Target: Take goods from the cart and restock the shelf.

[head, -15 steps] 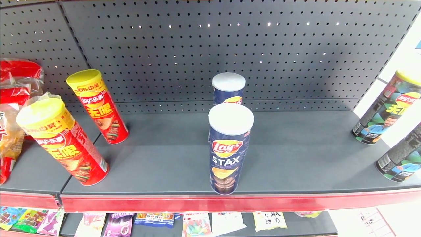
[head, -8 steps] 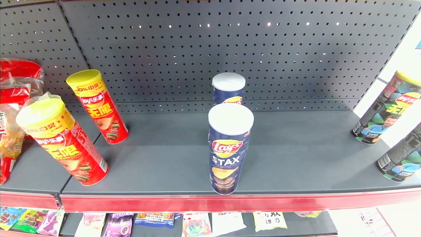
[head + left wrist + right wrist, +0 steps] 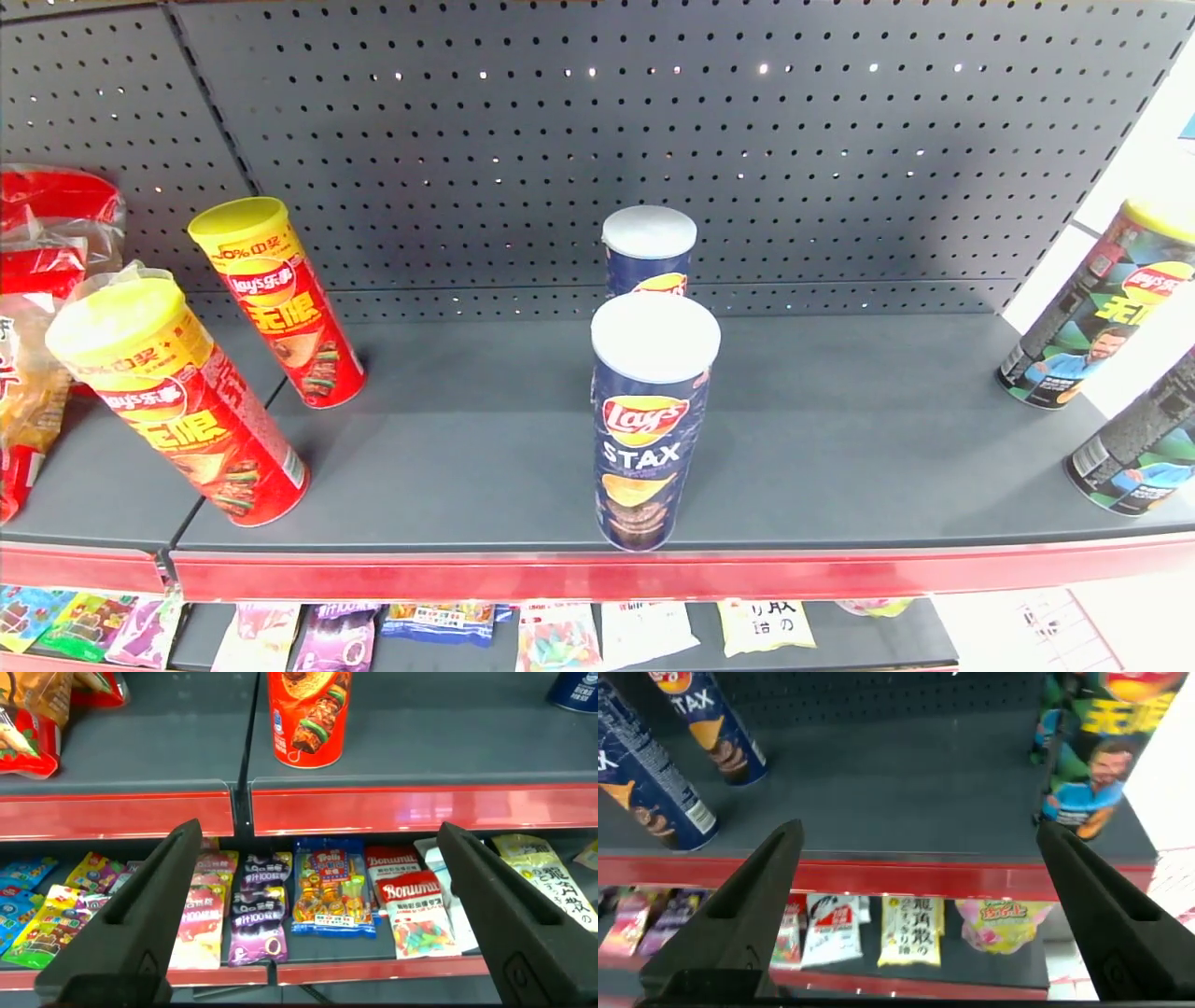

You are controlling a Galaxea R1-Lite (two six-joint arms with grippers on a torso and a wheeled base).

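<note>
Two blue chip cans stand upright mid-shelf, one at the front (image 3: 651,420) and one behind it (image 3: 648,250). The grey shelf (image 3: 840,439) has a red front edge. My left gripper (image 3: 318,835) is open and holds nothing; it faces the shelf's red edge (image 3: 420,807) below a red can (image 3: 306,714). My right gripper (image 3: 919,831) is also open with nothing between its fingers. It faces the shelf between the blue cans (image 3: 649,784) and a black-and-green can (image 3: 1088,775).
Two red cans with yellow lids (image 3: 177,401) (image 3: 277,299) stand at the left, beside bagged snacks (image 3: 37,280). Two black-and-green cans (image 3: 1092,308) (image 3: 1134,448) stand at the right. Candy packets (image 3: 322,891) fill the lower shelf. A perforated panel (image 3: 597,140) backs the shelf.
</note>
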